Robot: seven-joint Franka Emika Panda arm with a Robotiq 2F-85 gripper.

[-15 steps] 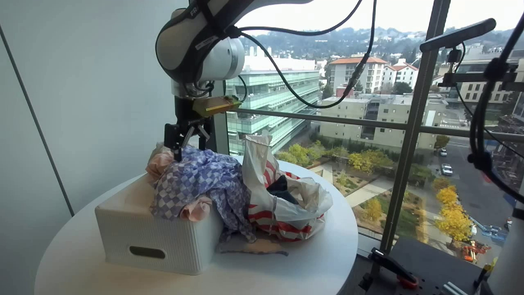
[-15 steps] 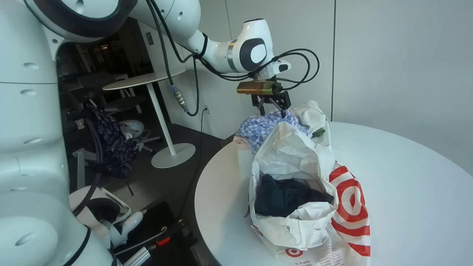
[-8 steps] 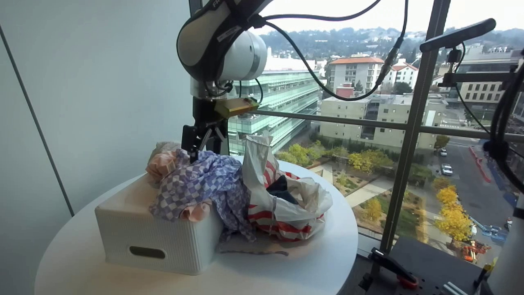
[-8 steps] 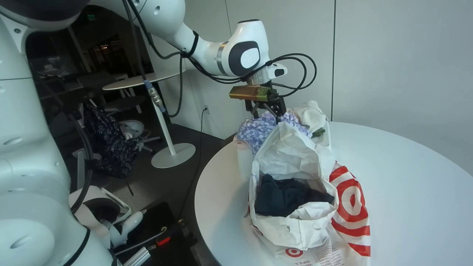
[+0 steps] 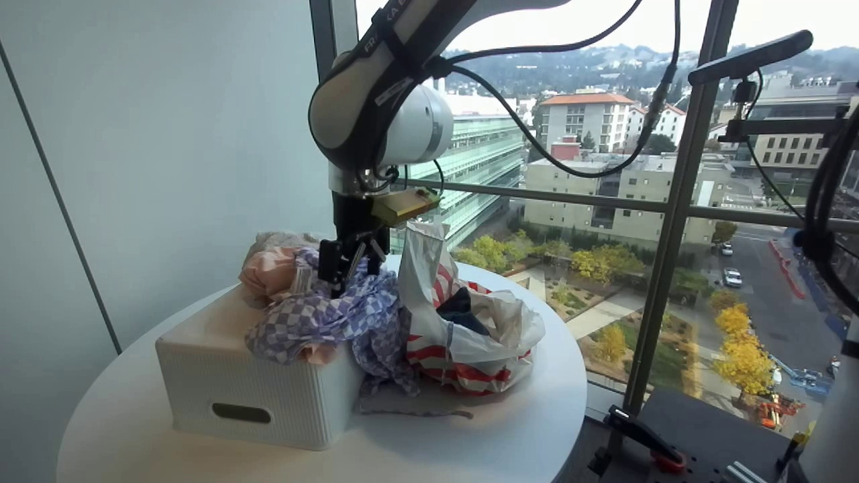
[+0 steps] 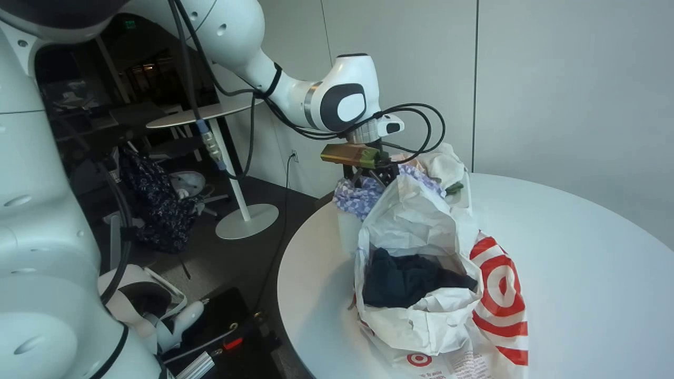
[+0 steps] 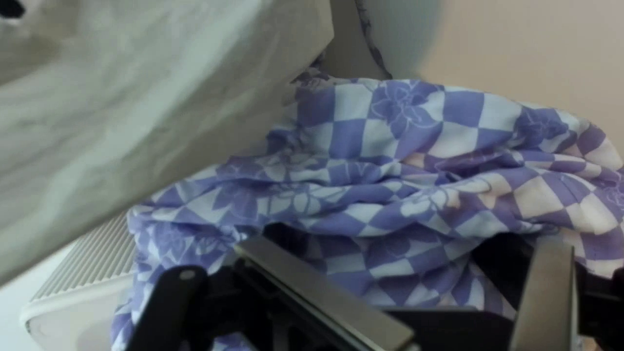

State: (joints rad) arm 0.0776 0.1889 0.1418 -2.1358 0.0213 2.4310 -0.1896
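I find the black two-fingered pincer [image 7: 395, 246] pointing downward, its jaws spread well apart and its tips set among the folds of a crumpled violet-blue and white checked cloth [image 7: 390, 190] with a floral print. In the wrist view, some of that fabric lies between the tips. I note the checked cloth heaped on top of a white ribbed box [image 5: 248, 379] with a rounded handle slot; part of it hangs down one side, next to a crinkled white bag [image 6: 432, 326] bearing red stripes and ring emblems. The bag's mouth gapes, and a dark navy cloth [image 6: 405, 279] lies inside. Its raised edge stands near the pincer.

A peach-coloured cloth [image 5: 268, 272] sits bunched on the box beside the checked cloth, and a peach patch [image 5: 319, 352] shows under the latter's lower edge. I also record an off-white cloth [image 6: 445, 164] at the heap's margin, with a small dark green item [image 6: 454, 188] below it that I cannot identify.

Box and bag both stand on a round white surface [image 5: 470, 443]. A gold-tinted block [image 6: 350, 156] is mounted just above the pincer on my white-and-black robot arm [image 5: 342, 117].
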